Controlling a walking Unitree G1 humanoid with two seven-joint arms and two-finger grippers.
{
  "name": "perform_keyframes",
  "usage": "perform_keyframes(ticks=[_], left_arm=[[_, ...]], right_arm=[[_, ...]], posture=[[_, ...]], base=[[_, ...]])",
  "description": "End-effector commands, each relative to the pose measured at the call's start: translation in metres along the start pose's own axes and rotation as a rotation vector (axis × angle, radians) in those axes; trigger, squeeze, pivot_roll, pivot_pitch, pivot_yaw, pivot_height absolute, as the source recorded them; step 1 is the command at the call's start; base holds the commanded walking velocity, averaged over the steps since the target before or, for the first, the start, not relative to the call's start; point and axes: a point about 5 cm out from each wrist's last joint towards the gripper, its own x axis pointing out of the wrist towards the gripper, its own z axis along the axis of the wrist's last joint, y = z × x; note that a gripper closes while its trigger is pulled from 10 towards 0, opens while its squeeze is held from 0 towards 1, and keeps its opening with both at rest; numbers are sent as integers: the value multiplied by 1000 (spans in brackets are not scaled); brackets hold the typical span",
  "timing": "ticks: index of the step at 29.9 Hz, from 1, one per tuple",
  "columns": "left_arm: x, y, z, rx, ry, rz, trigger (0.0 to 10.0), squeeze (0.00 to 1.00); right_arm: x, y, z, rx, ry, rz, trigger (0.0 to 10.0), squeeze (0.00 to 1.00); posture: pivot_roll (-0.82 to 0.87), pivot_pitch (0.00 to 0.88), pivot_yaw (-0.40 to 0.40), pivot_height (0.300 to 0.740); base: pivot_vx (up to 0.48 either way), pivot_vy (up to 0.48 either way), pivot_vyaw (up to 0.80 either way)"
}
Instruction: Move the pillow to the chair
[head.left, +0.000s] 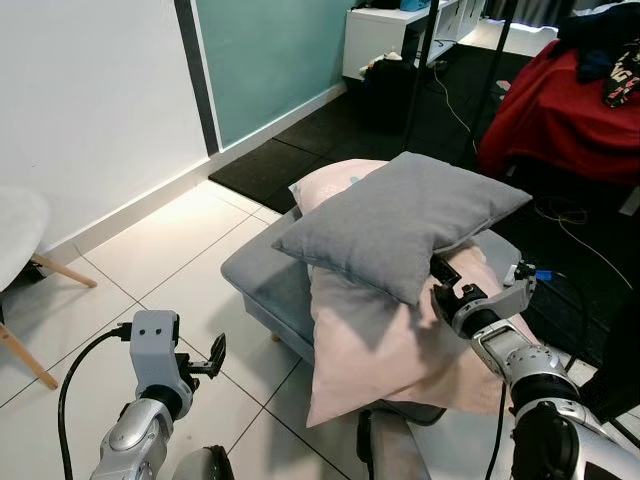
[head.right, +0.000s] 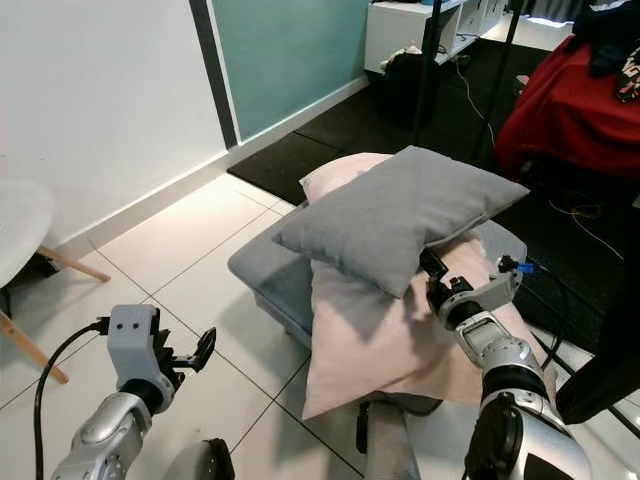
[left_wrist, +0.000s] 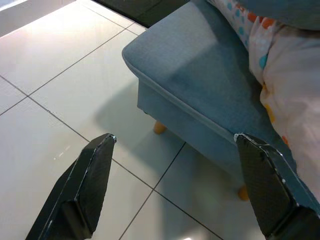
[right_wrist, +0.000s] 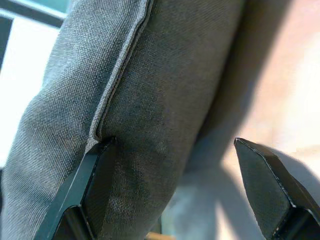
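A grey pillow (head.left: 402, 225) is lying atop a larger pink pillow (head.left: 390, 340) on a grey-blue footstool (head.left: 262, 280). The robot's right gripper (head.left: 440, 280) is reaching in at the grey pillow's near edge, fingers spread, one touching its seam. The left gripper (left_wrist: 175, 145) is hovering wide open above the white tiled floor (head.left: 170, 250), near the footstool. A white chair (head.left: 20, 260) is standing well apart by the wall.

My right gripper (right_wrist: 172, 150) sits spread at the near edge of the grey fabric pillow (head.left: 400, 220), which lies on a larger pale pink pillow (head.left: 390, 340) atop the grey upholstered footstool (head.left: 265, 275), with my left gripper (left_wrist: 175, 145) low to its left and the white wooden-legged chair (head.left: 20, 250) far left.
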Motion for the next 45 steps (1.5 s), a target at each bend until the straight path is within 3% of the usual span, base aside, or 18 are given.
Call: perform_keyframes(ticks=[1,3,4,5,6,7,16,18,19,25,37,38,39,40,41,45], left_arm=[[-1,2,0,5,9,4,10000,0],[-1,2,-1,5,9,4,10000,0],[0,1,-1,6,9,2,10000,0],[0,1,0,5,9,1,10000,0],[0,1,0,5,9,1,10000,0],[0,0,0,5,9,-1,10000,0],[1,1,0,6,9,-1,10000,0],[2,1,0,6,8,0,10000,0],[2,1,0,3,10,-1,10000,0],[2,-1,-3,-1,17,-8,10000,0],[3,-2,-3,-2,22,-16,10000,0],[4,-2,-3,-1,23,-15,10000,0],[4,-2,-3,-1,23,-15,10000,0],[4,-2,-4,-1,23,-15,10000,0],[4,-2,-4,-1,25,-15,10000,0],[4,-2,-4,-1,26,-17,10000,0]], right_arm=[[5,9,-4,-22,30,42,10000,0],[7,12,-6,-30,41,65,10000,0],[9,15,-8,-37,47,84,7373,0],[10,17,-8,-39,40,97,3255,0],[10,17,-8,-39,40,97,3255,0],[11,18,-8,-42,30,103,0,0],[11,19,-3,-51,-5,92,0,0],[9,16,4,-62,-34,67,0,0],[1,7,21,-83,-105,3,0,0],[-15,-5,44,-103,-192,-75,0,0],[-21,-5,53,-126,-189,-59,0,0],[-21,-7,52,-144,-184,-87,7961,0],[-21,-7,52,-144,-184,-87,7961,0],[-22,-9,53,-155,-189,-113,10000,0],[-23,-13,52,-168,-186,-147,10000,1000],[-26,-21,50,-176,-181,-211,10000,1000]], posture=[[-111,87,-16,565],[-110,82,-16,565],[-109,81,-17,565],[-108,78,-16,565],[-108,78,-16,565],[-108,75,-17,565],[-110,72,-17,565],[-117,68,-17,565],[-119,68,-18,565],[-133,69,-14,565],[-142,67,-10,565],[-143,66,-13,565],[-143,66,-13,565],[-143,64,-13,565],[-143,64,-13,565],[-143,62,-14,565]], base=[[0,0,0],[0,0,0],[0,0,0],[0,0,0],[0,0,0],[0,0,0],[0,0,0],[0,0,0],[0,0,0],[0,0,0],[0,0,0],[0,0,0],[0,0,0],[0,0,0],[0,0,0],[0,0,0]])
